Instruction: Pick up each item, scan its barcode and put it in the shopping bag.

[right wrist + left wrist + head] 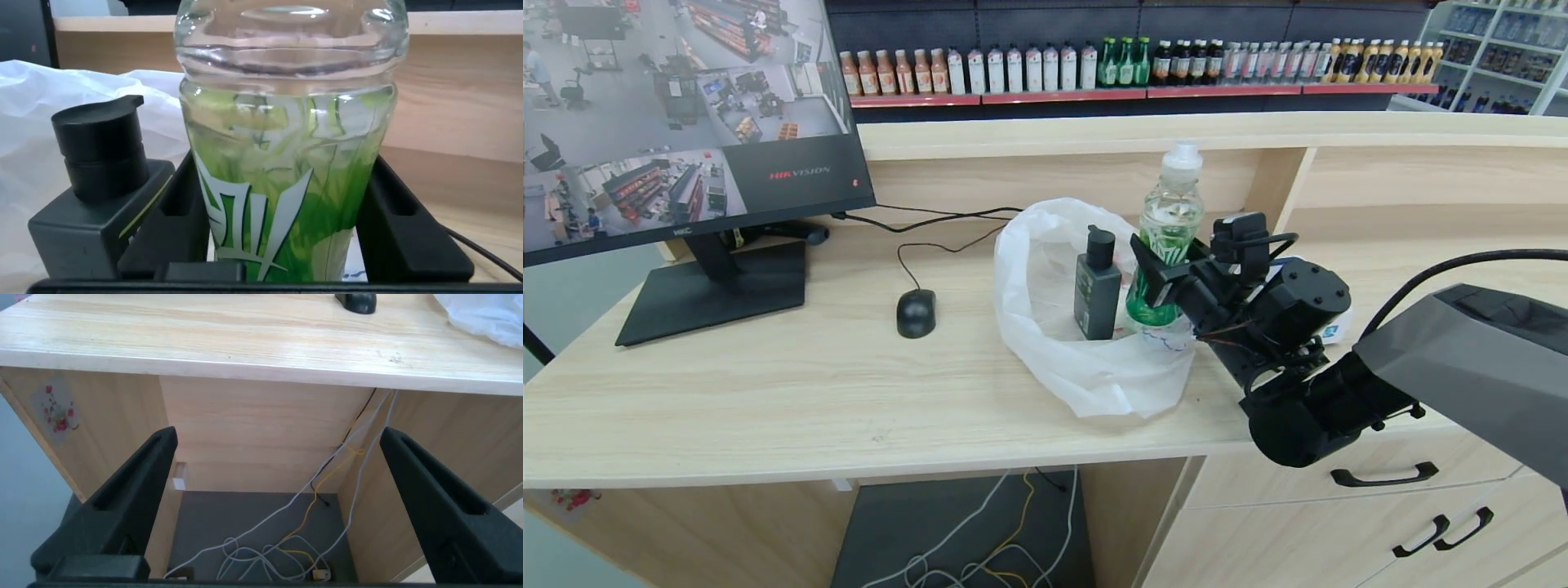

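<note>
A clear plastic bottle (1170,220) with a green label and white cap stands upright at the right rim of the white shopping bag (1045,269). My right gripper (1164,273) is shut on the bottle's lower half. In the right wrist view the bottle (286,163) sits between the black fingers (400,224), touching both. A dark squarish bottle (1097,286) with a black cap stands inside the bag, just left of the held one; it appears again (102,204) against the bag (49,90). My left gripper (278,445) hangs open in front of the counter edge, facing the knee space.
A monitor (678,106) stands at the back left of the wooden counter (768,392), with a black mouse (916,313) and its cable to the right. A raised ledge (1094,135) runs along the back. Loose cables (270,547) lie under the counter. Drawers (1380,478) are at the lower right.
</note>
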You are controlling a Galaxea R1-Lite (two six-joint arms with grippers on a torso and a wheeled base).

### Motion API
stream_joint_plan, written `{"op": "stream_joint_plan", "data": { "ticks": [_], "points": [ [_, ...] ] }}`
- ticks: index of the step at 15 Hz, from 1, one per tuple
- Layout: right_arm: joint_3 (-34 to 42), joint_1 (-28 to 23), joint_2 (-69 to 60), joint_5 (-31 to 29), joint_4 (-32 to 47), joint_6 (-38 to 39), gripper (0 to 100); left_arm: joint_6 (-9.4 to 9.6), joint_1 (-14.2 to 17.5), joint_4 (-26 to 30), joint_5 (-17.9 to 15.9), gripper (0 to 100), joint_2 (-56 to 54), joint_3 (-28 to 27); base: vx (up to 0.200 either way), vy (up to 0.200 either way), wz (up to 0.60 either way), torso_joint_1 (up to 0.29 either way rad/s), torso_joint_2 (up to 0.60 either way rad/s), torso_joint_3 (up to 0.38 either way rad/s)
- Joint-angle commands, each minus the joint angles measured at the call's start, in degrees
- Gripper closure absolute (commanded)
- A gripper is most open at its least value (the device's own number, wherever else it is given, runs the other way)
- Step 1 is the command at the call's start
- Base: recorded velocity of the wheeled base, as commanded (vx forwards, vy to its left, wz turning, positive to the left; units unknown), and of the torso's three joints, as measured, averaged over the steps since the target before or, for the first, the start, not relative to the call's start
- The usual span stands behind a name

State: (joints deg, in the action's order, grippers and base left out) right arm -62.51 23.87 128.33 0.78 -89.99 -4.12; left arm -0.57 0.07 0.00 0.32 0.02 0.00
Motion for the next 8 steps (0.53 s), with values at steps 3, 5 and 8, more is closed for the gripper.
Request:
{"op": "stream_joint_plan", "data": {
  "ticks": [3, 5, 8],
  "points": [
    [0.2, 0.2, -0.2, 0.2, 0.0, -0.1, 0, -0.04, 0.0, 0.0, 0.0, 0, 0.0, 0.0, 0.000, 0.000, 0.00, 0.000, 0.00, 0.000],
    [1.3, 0.2, -1.0, 0.2, 0.0, 0.0, 0, -0.04, 0.0, 0.0, 0.0, 0, 0.0, 0.0, 0.000, 0.000, 0.00, 0.000, 0.00, 0.000],
    [4.1, 0.0, -3.2, 0.1, 0.0, -0.1, 0, -0.04, 0.0, 0.0, 0.0, 0, 0.0, 0.0, 0.000, 0.000, 0.00, 0.000, 0.00, 0.000]
  ]
}}
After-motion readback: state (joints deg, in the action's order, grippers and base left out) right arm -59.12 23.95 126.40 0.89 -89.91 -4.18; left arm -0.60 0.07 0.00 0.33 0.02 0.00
